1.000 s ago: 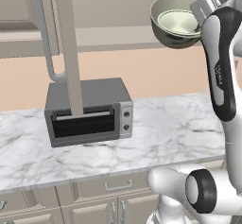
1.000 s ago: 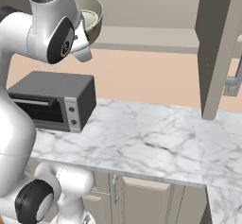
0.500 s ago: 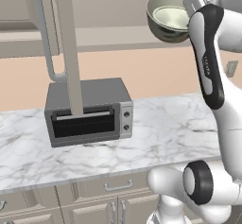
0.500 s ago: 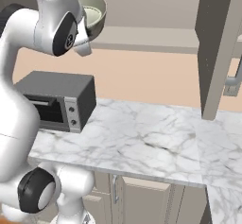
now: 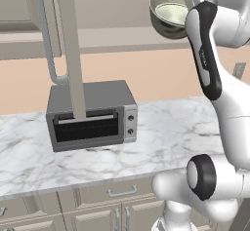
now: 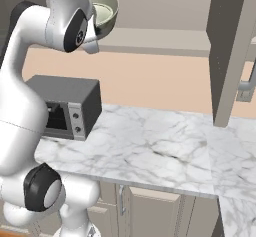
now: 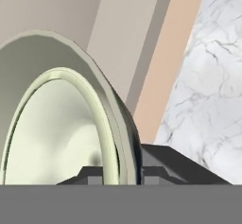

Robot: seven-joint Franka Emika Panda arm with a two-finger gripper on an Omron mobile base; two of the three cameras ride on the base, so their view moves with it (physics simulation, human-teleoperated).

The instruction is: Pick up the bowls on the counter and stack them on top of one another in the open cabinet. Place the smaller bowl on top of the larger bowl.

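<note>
Step in hand: carrying the bowl [image 5: 172, 11] up to the open cabinet [image 5: 97, 1], to set it on the shelf [image 6: 150, 40]. This is my judgement from the pose.
Gripper: the gripper [image 7: 122, 173] is closed on the wall of the bowl; in the hand view one dark tip is inside the rim and the other one outside, so the rim is pinched between them.
Bowl position: high in the air, above the level of the shelf, far over the counter [image 5: 161, 137]. It is tilted, the opening turns toward the left base camera. It seems there is a paler inner ring inside it, but I cannot tell whether that is a second bowl or only the glaze.
Cabinet: the door [image 5: 68, 49] stands open and hangs down in front of the toaster oven [image 5: 90, 114]; in the right base view a door edge [image 6: 227, 51] is at the right side.
How to do it well: bring the bowl level before lowering, because a tilted bowl will land on its edge and may roll. Move it inward over the shelf, then go down slowly until the foot touches, and only then open the fingers.
Risk: a grip on one side of the rim is weak; a quick swing can make the bowl turn in the fingers.
Second bowl: if another bowl is already on the shelf, centre this one above it first.
</note>
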